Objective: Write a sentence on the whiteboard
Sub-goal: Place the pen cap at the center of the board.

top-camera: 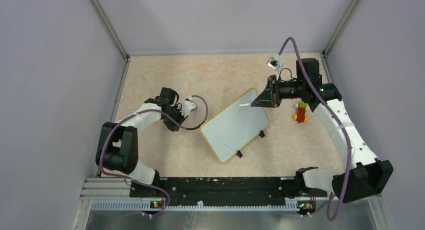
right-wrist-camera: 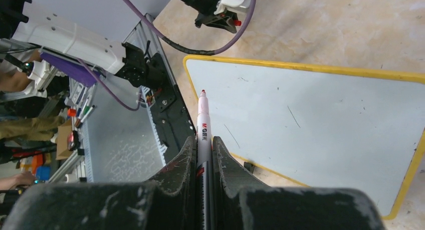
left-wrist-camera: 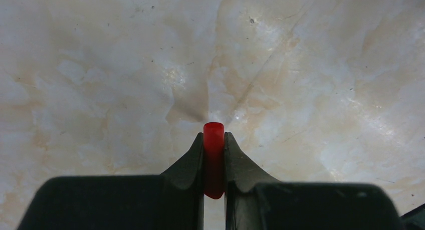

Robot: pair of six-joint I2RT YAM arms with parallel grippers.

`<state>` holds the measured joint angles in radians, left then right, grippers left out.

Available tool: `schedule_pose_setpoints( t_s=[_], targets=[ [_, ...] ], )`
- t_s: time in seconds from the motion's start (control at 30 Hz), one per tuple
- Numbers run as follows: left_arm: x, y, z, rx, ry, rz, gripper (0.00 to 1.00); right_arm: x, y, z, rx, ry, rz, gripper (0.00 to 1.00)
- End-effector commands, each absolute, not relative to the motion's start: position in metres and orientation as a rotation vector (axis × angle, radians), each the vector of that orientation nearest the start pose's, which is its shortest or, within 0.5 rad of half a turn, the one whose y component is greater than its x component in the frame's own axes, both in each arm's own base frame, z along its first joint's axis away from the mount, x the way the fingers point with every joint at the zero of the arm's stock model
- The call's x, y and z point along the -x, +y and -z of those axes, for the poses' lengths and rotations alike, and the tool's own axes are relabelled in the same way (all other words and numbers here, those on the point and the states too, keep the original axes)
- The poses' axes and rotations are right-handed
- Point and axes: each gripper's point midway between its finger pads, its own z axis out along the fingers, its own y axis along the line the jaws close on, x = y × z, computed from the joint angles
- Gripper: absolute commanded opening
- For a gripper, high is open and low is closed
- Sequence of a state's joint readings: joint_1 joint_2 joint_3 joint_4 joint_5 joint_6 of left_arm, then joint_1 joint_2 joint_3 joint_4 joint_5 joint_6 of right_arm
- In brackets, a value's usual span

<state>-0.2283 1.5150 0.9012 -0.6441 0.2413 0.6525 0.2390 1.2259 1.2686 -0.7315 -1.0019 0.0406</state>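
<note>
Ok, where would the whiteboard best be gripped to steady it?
Probably the yellow rim of the whiteboard along its left long edge, coming from the left: it lies flat, that edge is free, and the marker sits over the far corner.

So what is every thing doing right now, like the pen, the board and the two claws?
whiteboard: lying flat, no red words yet, only faint thin marks.
marker: cap off, red tip bare, over the whiteboard's edge.
red cap: off the marker, pinched upright.
left gripper: shut on the red cap.
right gripper: shut on the marker.
</note>
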Motion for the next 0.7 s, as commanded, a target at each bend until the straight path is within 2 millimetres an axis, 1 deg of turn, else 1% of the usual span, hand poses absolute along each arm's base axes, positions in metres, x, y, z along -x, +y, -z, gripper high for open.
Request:
schedule_pose_setpoints(
  t_s=[0.0,0.17,0.27,0.33,0.47,0.53,0.67],
  targets=[
    [-0.285,-0.076,-0.026,-1.211,2.481,0.176,0.06,-0.233,0.207,-0.304,0.793,1.946,-1.223,0.0],
    [-0.282,-0.068,-0.014,-1.218,2.517,0.134,0.1,-0.232,0.207,-0.303,0.791,1.95,-1.223,0.0],
    [-0.281,-0.065,-0.011,-1.223,2.526,0.116,0.16,-0.233,0.207,-0.302,0.789,1.954,-1.227,0.0],
    [-0.28,-0.065,-0.011,-1.226,2.528,0.119,0.2,-0.232,0.207,-0.301,0.788,1.96,-1.231,0.0],
    [-0.277,-0.069,-0.013,-1.237,2.531,0.155,0.34,-0.233,0.207,-0.299,0.788,1.963,-1.235,0.0],
    [-0.276,-0.07,-0.015,-1.234,2.528,0.17,0.38,-0.233,0.207,-0.298,0.788,1.966,-1.236,0.0],
    [-0.279,-0.073,-0.024,-1.226,2.517,0.184,0.42,-0.233,0.207,-0.297,0.786,1.969,-1.236,0.0]
  ],
)
